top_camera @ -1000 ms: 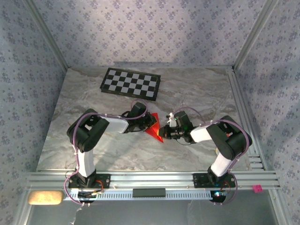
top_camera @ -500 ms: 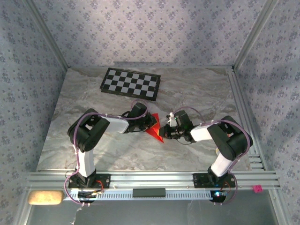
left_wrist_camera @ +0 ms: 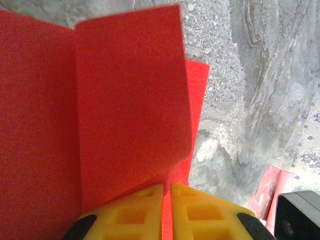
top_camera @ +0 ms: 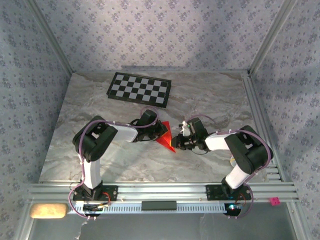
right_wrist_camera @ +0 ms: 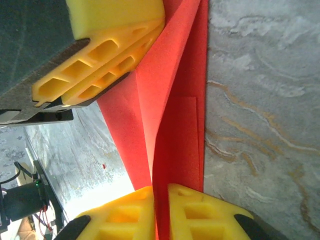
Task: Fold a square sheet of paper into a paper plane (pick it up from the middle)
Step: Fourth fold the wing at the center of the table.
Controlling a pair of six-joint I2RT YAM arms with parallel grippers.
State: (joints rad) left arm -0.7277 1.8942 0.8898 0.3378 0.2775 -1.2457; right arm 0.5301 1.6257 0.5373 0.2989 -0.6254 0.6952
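red paper [top_camera: 165,138] nearer me than the checkerboard [top_camera: 139,89]; i see left gripper [left_wrist_camera: 166,194] and right gripper [right_wrist_camera: 160,196] both pinching it.

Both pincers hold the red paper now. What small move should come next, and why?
Probably ease the right pincer open and draw it back slightly. The paper is already folded, its layers pinched flat in that pincer. The left pincer clamps it too, so it should not drop.
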